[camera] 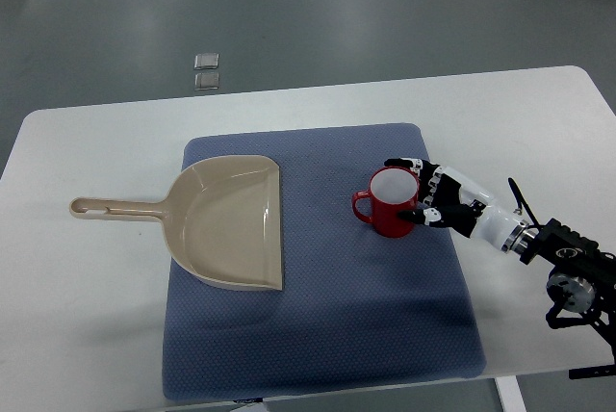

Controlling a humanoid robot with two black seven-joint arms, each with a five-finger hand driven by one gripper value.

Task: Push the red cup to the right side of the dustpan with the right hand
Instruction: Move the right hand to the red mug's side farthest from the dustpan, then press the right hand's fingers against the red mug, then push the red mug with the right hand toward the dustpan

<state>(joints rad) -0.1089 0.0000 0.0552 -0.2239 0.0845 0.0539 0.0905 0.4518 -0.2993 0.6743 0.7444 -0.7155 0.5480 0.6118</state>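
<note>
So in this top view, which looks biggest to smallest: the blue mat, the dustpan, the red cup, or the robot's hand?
1. Blue mat, by far the largest.
2. Dustpan, handle included.
3. Red cup and right hand: these look about alike, and the hand overlaps the cup's right side, so I won't rank them.

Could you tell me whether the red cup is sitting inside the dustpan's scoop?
No, the red cup stands upright on the blue mat, apart from the dustpan, with the right hand against its right side.
</note>
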